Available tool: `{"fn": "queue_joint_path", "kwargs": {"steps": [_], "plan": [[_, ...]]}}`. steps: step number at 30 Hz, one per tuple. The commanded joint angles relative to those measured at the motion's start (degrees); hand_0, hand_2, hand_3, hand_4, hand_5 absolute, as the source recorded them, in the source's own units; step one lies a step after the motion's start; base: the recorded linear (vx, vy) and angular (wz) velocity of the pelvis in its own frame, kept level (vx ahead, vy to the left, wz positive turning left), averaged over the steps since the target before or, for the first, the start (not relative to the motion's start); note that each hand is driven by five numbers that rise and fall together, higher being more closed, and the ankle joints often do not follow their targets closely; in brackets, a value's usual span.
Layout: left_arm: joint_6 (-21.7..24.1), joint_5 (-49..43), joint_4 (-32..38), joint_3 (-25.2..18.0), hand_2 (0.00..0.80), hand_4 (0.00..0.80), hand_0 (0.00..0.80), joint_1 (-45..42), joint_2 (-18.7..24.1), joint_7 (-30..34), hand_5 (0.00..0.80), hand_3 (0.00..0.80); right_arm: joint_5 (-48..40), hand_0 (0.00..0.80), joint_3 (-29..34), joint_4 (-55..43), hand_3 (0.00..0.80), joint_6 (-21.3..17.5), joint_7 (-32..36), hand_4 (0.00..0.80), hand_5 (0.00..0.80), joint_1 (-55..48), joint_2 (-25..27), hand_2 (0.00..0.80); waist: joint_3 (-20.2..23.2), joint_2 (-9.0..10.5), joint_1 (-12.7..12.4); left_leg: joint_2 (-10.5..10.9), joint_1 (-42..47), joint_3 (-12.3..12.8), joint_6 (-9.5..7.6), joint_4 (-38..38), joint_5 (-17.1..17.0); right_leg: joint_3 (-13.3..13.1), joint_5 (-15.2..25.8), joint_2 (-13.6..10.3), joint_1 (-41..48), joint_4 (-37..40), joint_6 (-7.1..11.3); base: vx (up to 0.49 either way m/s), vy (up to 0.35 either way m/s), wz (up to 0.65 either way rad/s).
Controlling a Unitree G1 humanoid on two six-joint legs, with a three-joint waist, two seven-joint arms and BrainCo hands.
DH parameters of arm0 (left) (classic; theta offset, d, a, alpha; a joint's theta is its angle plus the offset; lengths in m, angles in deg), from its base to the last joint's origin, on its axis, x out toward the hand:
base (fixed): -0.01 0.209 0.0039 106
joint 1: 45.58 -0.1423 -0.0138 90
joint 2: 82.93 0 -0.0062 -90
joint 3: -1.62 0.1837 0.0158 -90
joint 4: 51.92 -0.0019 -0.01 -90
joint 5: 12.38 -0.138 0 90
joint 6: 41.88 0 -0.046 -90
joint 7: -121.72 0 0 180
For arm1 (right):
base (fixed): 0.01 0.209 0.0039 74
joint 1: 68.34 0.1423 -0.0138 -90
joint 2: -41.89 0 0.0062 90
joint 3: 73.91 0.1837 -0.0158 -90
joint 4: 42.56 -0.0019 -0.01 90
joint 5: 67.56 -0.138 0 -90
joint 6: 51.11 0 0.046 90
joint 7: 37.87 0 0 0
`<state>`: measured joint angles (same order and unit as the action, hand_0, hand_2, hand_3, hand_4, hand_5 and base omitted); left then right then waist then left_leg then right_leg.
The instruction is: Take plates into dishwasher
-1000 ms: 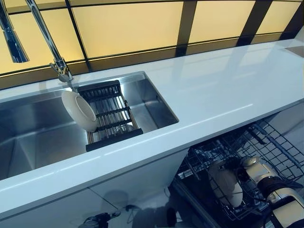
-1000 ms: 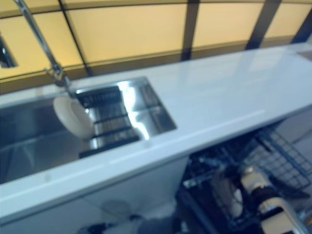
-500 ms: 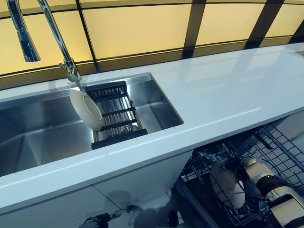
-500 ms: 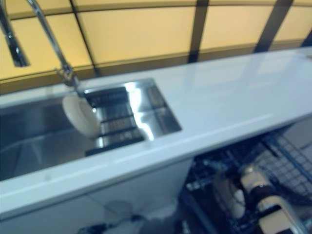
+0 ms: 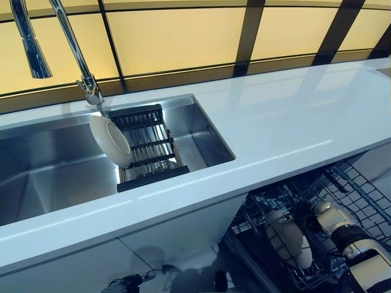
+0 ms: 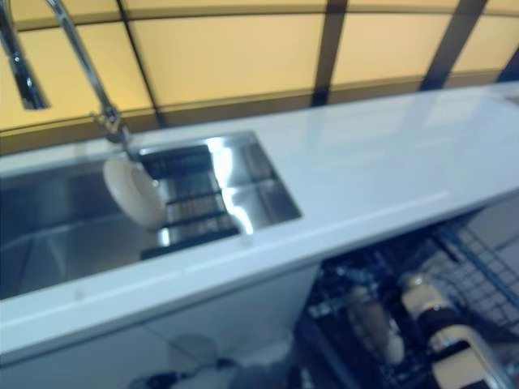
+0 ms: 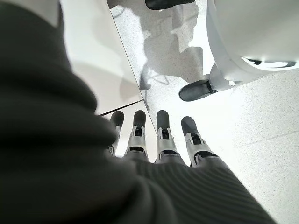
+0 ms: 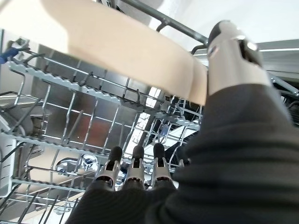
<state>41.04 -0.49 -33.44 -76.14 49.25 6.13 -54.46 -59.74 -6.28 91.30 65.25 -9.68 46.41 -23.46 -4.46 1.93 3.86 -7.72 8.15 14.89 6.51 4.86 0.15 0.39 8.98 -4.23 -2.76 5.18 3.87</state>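
Note:
A cream plate (image 5: 110, 140) leans upright in a black drying rack (image 5: 156, 160) inside the steel sink (image 5: 49, 177). A second cream plate (image 5: 286, 237) stands on edge in the lower dishwasher rack (image 5: 360, 189) under the counter. My right hand (image 5: 325, 215) is beside it, down in the rack. In the right wrist view the fingers (image 8: 136, 161) are straight and apart from the plate (image 8: 117, 42), and only the thumb (image 8: 229, 51) lies against its rim. My left hand (image 7: 154, 140) hangs low by the cabinet, fingers straight and empty.
A white counter (image 5: 293, 116) runs across above the open dishwasher. A tall chrome faucet (image 5: 73, 49) stands behind the sink. White cabinet fronts (image 5: 153, 238) sit under the counter. The wire rack's tines (image 8: 93, 84) surround my right hand.
The plate in the dishwasher rack has shifted a little to the left and stands more edge-on. The camera shifted slightly a second ago. The sink plate has not moved.

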Motion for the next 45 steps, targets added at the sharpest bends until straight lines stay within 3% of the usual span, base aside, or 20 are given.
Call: {"fn": "queue_joint_path", "kwargs": {"steps": [1,7,13,18,24,28,33,37,39,45], "plan": [[0.2,-3.1,-2.6,-0.2,0.000,0.000,0.000,3.7,2.7,0.0,0.000,0.000,2.5,0.000,1.5,-0.3,0.000,-0.1,1.0,0.000,0.000,6.6,3.8,0.000,-1.5,3.65,1.2,0.0,-0.7,-3.4,-2.07,0.1,0.6,-0.6,-2.2,-3.8,2.3,-0.2,4.17,0.000,0.000,0.00],[-0.1,-3.0,-1.8,-0.9,0.000,0.000,0.000,3.2,3.9,0.1,0.000,0.000,1.7,0.000,3.3,-4.2,0.000,2.0,4.1,0.000,0.000,7.7,11.9,0.000,-1.9,4.39,2.0,-0.1,-0.4,-3.2,-1.96,0.1,0.5,-1.3,-1.9,-3.6,2.3,-0.2,4.21,0.000,0.000,0.00],[0.3,-2.2,-1.9,-0.6,0.000,0.000,0.000,2.7,4.8,0.0,0.000,0.000,-3.9,0.000,5.4,1.1,0.000,4.0,9.6,0.000,0.000,12.2,22.2,0.000,-1.7,5.39,2.3,-0.3,0.0,-2.9,-1.87,0.1,0.6,-1.4,-1.8,-3.4,2.8,-0.2,4.25,0.023,-0.010,-0.02],[1.2,-1.9,-2.8,-0.6,0.000,0.000,0.000,2.4,5.1,-0.1,0.000,0.000,-4.5,0.000,5.3,6.5,0.000,1.4,12.1,0.000,0.000,15.9,28.0,0.000,-1.3,6.10,2.5,-0.4,0.0,-2.9,-1.92,0.1,0.6,-1.4,-1.8,-3.2,3.0,-0.2,4.14,0.028,-0.007,-0.03],[1.7,-1.1,-3.3,-0.2,0.000,0.000,0.000,1.8,5.3,-0.6,0.000,0.000,-2.4,0.000,2.8,8.7,0.000,-0.4,10.4,0.000,0.000,21.4,33.3,0.000,-0.8,6.70,2.2,-0.6,-0.1,-2.9,-1.73,0.1,0.4,-1.3,-1.9,-3.0,3.2,-0.2,4.19,0.000,0.000,0.00],[1.3,1.0,-2.7,1.2,0.000,0.000,0.000,1.3,5.9,-1.3,0.000,0.000,-4.5,0.000,-6.3,6.9,0.000,-1.1,2.5,0.000,0.000,36.6,36.0,0.000,-0.7,7.01,1.6,-0.7,0.0,-3.6,-1.32,0.1,0.1,-1.1,-1.9,-3.1,3.6,-0.2,4.17,0.005,0.003,-0.01],[0.8,3.6,-1.2,2.7,0.000,0.000,0.000,0.3,5.9,-2.0,0.000,0.000,-7.4,0.000,-20.8,-0.1,0.000,-8.6,-9.5,0.000,0.000,54.2,35.9,0.000,-0.6,6.83,0.4,-0.4,-0.7,-5.2,-1.14,0.1,-0.3,-0.3,-2.2,-3.2,3.7,-0.2,4.15,-0.003,0.009,0.03],[0.3,4.7,-0.5,3.3,0.000,0.000,0.000,-0.1,5.2,-2.6,0.000,0.000,1.0,0.000,-28.9,-5.9,0.000,-21.0,-16.8,0.000,0.000,61.6,35.2,0.000,-0.3,6.68,-0.8,-0.1,-1.6,-6.5,-1.25,0.1,-0.5,1.0,-2.6,-3.5,3.6,-0.2,4.17,-0.001,0.026,0.12],[-0.2,5.2,0.0,3.6,0.000,0.000,0.000,-0.3,4.9,-3.1,0.000,0.000,6.6,0.000,-33.2,-9.6,0.000,-24.9,-20.5,0.000,0.000,64.6,35.1,0.000,-0.1,6.71,-1.5,0.0,-2.0,-7.2,-1.36,0.1,-0.6,1.9,-2.7,-3.7,3.7,-0.2,4.25,0.011,0.020,0.10],[-1.1,6.1,0.8,3.3,0.000,0.000,0.000,-0.6,4.9,-4.5,0.000,0.000,22.6,0.000,-40.0,-18.7,0.000,-30.3,-27.9,0.000,0.000,71.0,33.5,0.000,0.0,7.47,-3.8,0.2,-3.5,-9.4,-1.51,0.1,-1.3,4.4,-3.2,-4.0,4.0,-0.2,4.56,0.006,0.000,0.24]]}}
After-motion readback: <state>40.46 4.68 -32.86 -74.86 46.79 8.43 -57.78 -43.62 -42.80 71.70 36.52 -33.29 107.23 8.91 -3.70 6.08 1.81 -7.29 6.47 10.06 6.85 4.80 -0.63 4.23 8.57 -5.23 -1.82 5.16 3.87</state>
